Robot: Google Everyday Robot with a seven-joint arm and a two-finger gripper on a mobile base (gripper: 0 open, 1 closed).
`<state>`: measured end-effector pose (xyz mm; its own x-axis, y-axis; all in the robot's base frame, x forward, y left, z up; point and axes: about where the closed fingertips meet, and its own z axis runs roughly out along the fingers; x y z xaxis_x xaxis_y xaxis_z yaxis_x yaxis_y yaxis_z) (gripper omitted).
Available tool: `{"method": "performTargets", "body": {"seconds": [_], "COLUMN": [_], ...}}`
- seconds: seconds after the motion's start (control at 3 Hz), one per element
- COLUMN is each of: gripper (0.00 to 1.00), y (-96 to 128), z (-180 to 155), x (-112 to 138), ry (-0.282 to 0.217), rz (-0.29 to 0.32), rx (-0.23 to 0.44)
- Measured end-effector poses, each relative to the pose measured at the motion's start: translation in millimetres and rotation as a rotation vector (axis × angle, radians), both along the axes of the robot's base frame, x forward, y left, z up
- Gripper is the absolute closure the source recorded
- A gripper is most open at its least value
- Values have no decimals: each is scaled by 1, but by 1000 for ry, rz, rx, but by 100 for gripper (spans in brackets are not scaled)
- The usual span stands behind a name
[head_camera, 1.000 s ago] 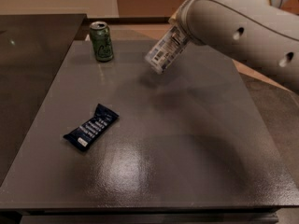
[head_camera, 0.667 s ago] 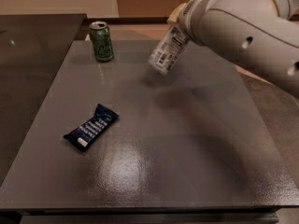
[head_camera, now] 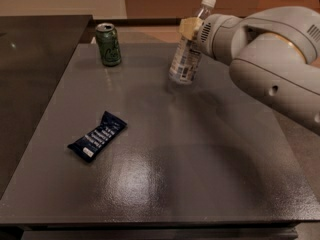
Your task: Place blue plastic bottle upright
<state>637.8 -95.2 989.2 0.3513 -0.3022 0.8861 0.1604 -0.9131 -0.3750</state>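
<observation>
The gripper (head_camera: 191,30) is clamped around the upper body of the blue plastic bottle (head_camera: 184,63), which leans slightly, cap up, base at the grey table (head_camera: 200,149)

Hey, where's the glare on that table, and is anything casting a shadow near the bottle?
Camera view: a broad pale glare patch lies on the table, near middle, right of the dark-blue wrapper; a soft shadow spreads under and right of the blue plastic bottle, which the gripper grips below its cap, upper centre.
</observation>
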Motion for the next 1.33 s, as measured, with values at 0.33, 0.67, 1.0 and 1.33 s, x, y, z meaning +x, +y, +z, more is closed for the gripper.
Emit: {"method": "performTargets", "body": {"seconds": [0.33,0.67,1.0,1.33], "gripper": [100,100,100,100], "y": [8,13,15,12], "z": [8,12,8,-3], "x": [-2,-7,-10,-10], "ry": [-127,-225,-305,-368], "rz": [109,196,257,286], "rx": [-65,-110,-168,-222]}}
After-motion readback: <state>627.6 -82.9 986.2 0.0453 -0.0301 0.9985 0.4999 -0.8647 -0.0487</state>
